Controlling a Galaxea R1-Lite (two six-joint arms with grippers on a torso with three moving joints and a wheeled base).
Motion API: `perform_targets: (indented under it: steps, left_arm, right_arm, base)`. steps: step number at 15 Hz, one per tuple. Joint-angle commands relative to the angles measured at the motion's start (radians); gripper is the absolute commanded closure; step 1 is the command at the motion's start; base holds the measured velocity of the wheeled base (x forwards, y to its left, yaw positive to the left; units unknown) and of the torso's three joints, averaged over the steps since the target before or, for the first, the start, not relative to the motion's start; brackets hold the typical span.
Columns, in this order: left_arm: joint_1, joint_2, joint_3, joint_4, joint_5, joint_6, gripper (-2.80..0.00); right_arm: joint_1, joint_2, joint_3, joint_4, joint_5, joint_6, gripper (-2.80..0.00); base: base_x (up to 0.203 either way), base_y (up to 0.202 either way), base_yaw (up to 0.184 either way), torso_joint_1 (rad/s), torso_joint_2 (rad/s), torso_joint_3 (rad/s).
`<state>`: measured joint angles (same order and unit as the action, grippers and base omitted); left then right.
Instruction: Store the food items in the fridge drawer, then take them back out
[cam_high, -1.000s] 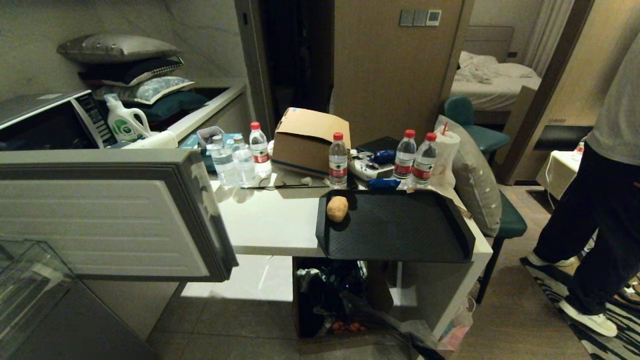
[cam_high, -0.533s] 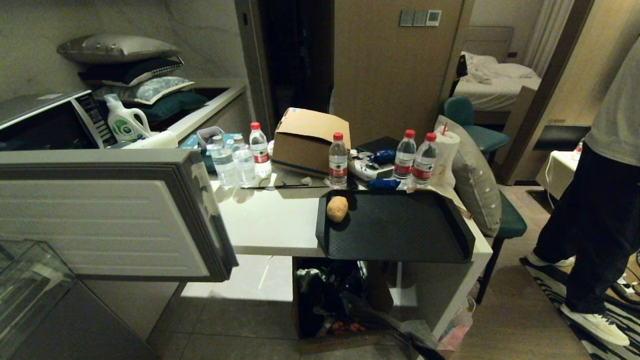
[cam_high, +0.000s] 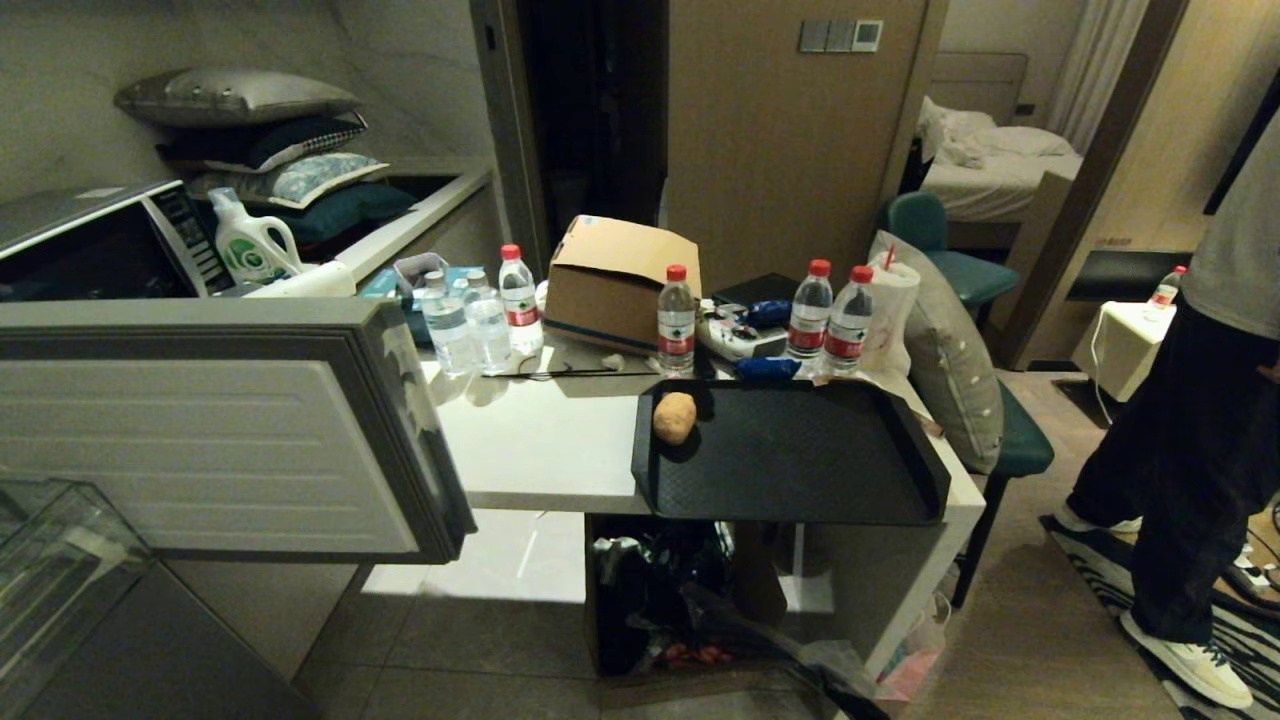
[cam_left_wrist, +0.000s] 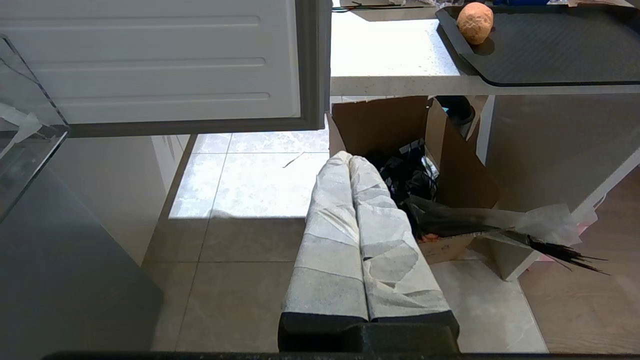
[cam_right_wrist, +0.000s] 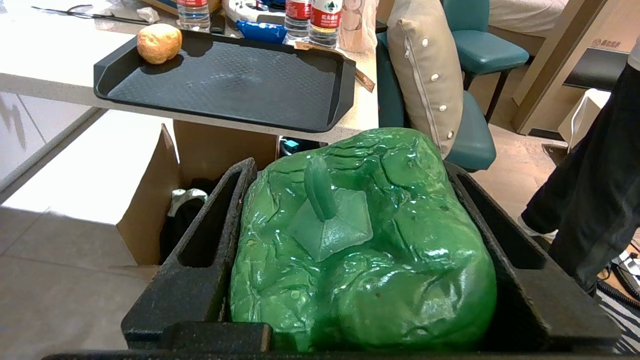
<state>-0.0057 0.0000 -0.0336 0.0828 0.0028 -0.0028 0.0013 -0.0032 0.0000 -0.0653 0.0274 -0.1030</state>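
The right gripper (cam_right_wrist: 350, 240) clamps the green pepper (cam_right_wrist: 360, 240) between its fingers (cam_right_wrist: 200, 260); the left gripper (cam_left_wrist: 352, 165) hangs closed. Keep that squeeze steady and lower the pepper onto the bare tray (cam_high: 800, 470), right of the potato (cam_high: 675, 416).

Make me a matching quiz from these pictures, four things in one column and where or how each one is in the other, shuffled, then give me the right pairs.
Column one:
1. potato
2. bell pepper
3. left gripper
4. black tray

Column two:
A. clamped between the right gripper's fingers
B. shut, holding nothing, over the floor
C. lying on the white table
D. sitting in a far corner of the tray

Pairs: 1-D, 2-A, 3-B, 4-C
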Motion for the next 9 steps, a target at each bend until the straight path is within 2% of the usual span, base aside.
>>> perform_targets:
  steps: [1,9]
  left_arm:
    - [0.0,0.002,0.0,0.001,0.0,0.0,0.0]
    - [0.0,0.002,0.0,0.001,0.0,0.0,0.0]
  right_arm:
    - [0.0,0.002,0.029,-0.01,-0.002,-0.001,0.0]
    - [0.0,0.002,0.031,-0.011,-0.003,0.002,0.0]
  base:
    - [0.0,0.0,0.0,0.0,0.0,0.0]
    - [0.0,0.0,0.0,0.0,0.0,0.0]
